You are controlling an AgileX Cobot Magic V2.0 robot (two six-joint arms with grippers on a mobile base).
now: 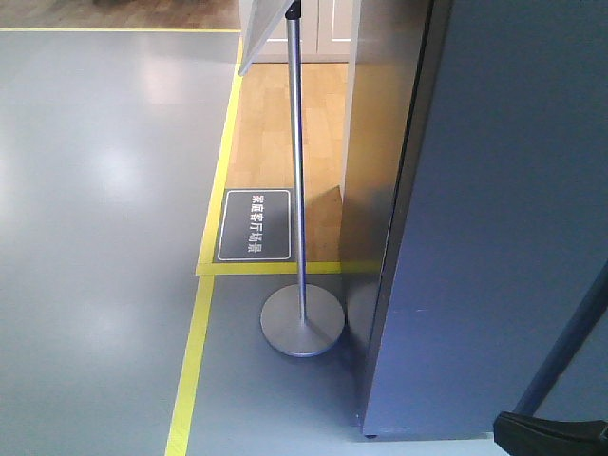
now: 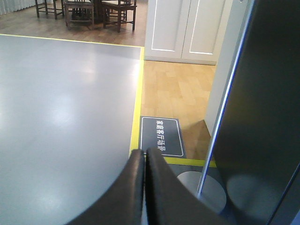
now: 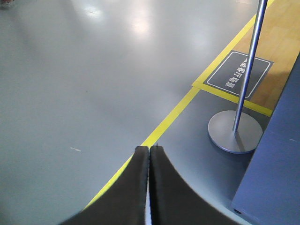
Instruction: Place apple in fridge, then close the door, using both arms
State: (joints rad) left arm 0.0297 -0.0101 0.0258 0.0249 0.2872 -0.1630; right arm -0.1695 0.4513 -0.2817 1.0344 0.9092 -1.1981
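No apple shows anywhere. Both claws, the left gripper and right gripper, are pressed together, holding nothing. The fridge stands shut beside them, so drawing back seems next.

The left pincer pointed forward with its two black fingers pressed together, holding nothing. Below it lay a grey floor bordered by yellow tape. A dark floor sign with white characters lay beside the wooden floor. A metal pole rose from a round base, next to a dark fridge side. White cabinet doors and chairs stood far behind.
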